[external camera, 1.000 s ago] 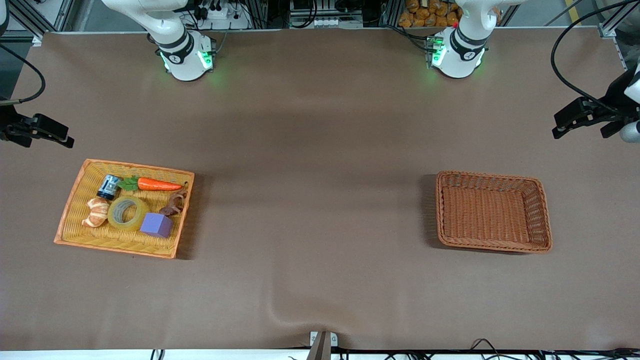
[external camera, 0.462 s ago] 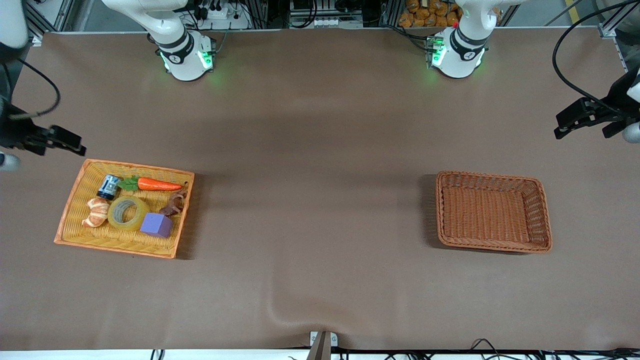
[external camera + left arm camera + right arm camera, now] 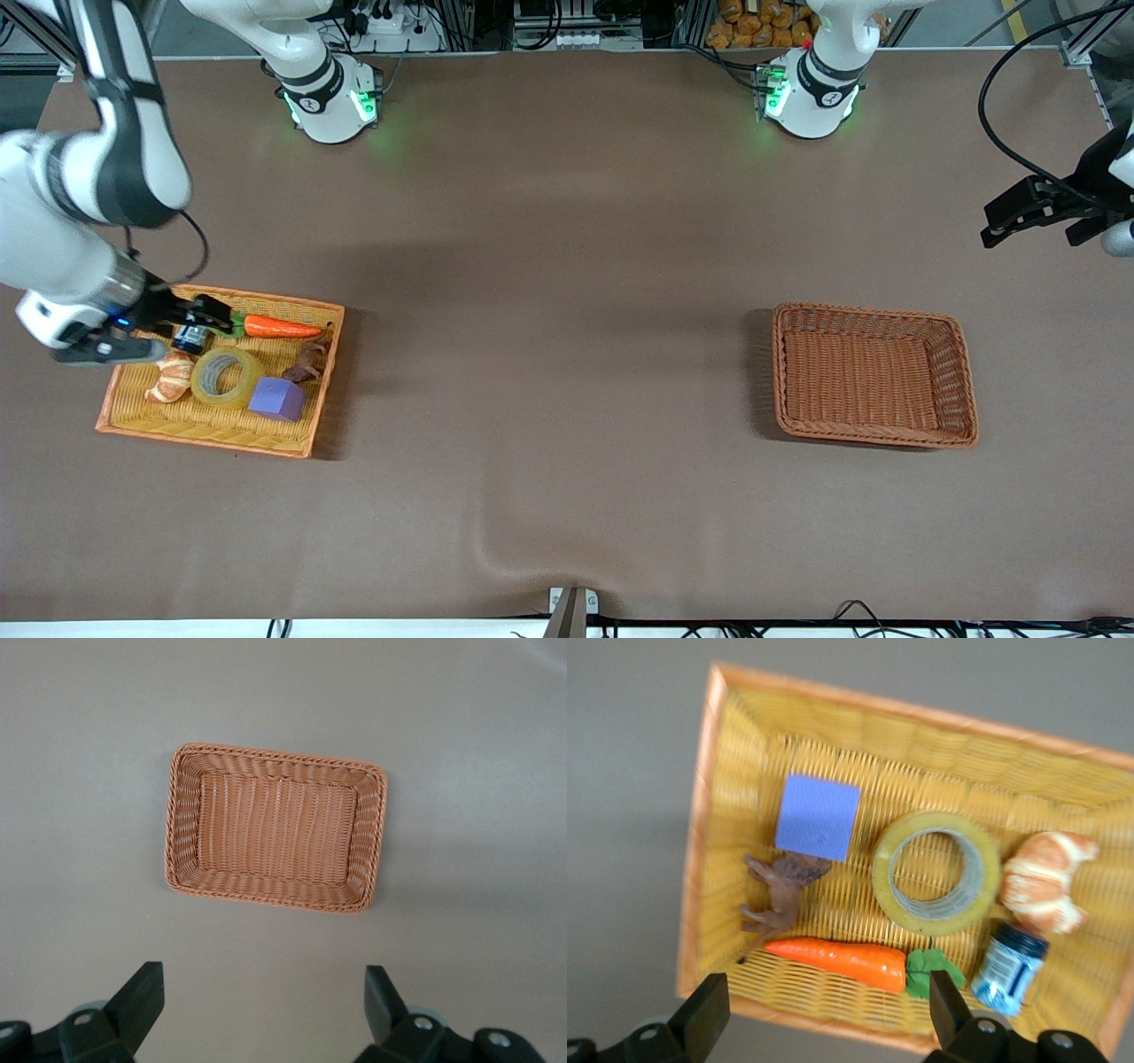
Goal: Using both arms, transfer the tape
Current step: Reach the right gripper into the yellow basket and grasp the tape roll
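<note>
A brown table (image 3: 567,354) is being shown with two wicker containers set well apart: a yellow tray (image 3: 133,354) toward the right arm's end and an empty brown basket (image 3: 873,372) toward the left arm's end. The right arm (image 3: 89,177) is being held over the tray, its right claw (image 3: 190,316) hanging above the tray's edge farther from the front camera, over a small blue jar (image 3: 1007,967) and the leafy end of a toy carrot (image 3: 279,327). Its fingers are being held spread wide, with nothing between them. The tape (image 3: 226,377) is lying flat in the tray, hole facing up, nearer the front camera than that claw, with a croissant toy (image 3: 170,376) touching one side and a purple block (image 3: 277,398) just beside the other; a brown toy animal (image 3: 780,890) is lying close by. The right arm is clearly the nearer one, and a short shift toward the front camera followed by a descent is judged to be required. The left claw (image 3: 1032,211) is being kept waiting, fingers spread, near the table's edge at its own end.
</note>
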Available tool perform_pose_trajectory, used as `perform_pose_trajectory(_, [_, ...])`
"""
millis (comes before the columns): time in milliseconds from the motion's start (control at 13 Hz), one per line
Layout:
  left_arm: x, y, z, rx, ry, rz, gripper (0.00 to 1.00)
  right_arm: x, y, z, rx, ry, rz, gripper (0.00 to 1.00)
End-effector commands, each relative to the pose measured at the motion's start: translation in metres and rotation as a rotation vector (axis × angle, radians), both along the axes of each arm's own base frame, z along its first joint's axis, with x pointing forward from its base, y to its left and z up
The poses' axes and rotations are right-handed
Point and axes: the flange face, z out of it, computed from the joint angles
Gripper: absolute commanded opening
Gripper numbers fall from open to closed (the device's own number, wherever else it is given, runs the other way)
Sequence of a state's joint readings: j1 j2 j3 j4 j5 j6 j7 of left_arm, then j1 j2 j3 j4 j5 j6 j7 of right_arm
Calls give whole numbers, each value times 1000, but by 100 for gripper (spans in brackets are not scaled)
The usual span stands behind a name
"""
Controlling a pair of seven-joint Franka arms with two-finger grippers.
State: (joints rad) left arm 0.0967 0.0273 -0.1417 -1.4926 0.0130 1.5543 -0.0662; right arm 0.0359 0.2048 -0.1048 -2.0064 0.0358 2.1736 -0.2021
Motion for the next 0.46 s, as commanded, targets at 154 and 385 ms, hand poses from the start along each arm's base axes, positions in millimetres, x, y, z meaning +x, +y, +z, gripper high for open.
perform_pose_trajectory(154, [0,0,-1,7,10,-10,100,19,-34,-102,-11,-18,125,100])
perform_pose_trajectory(385, [0,0,-1,7,10,-14,100,23,-38,-156,-37,-64,133,100])
